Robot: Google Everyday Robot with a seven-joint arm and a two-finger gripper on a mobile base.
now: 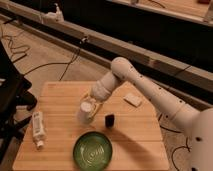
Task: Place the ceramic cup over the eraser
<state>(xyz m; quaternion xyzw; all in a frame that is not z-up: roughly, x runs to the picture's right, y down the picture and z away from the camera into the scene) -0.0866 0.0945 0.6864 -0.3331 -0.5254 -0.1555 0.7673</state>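
Observation:
The small white ceramic cup (87,110) hangs just above the wooden table (60,97), held in my gripper (91,104), which is shut on it from the upper right. The eraser (109,120), a tiny black block, stands on the table a short way to the right of the cup and slightly nearer the front. Cup and eraser are apart. My white arm (145,90) reaches in from the right side of the view.
A green bowl (93,150) sits near the table's front edge, below the cup. A white tube-shaped bottle (38,129) lies at the front left. A flat white piece (133,99) rests at the back right. A dark chair (10,95) stands left of the table.

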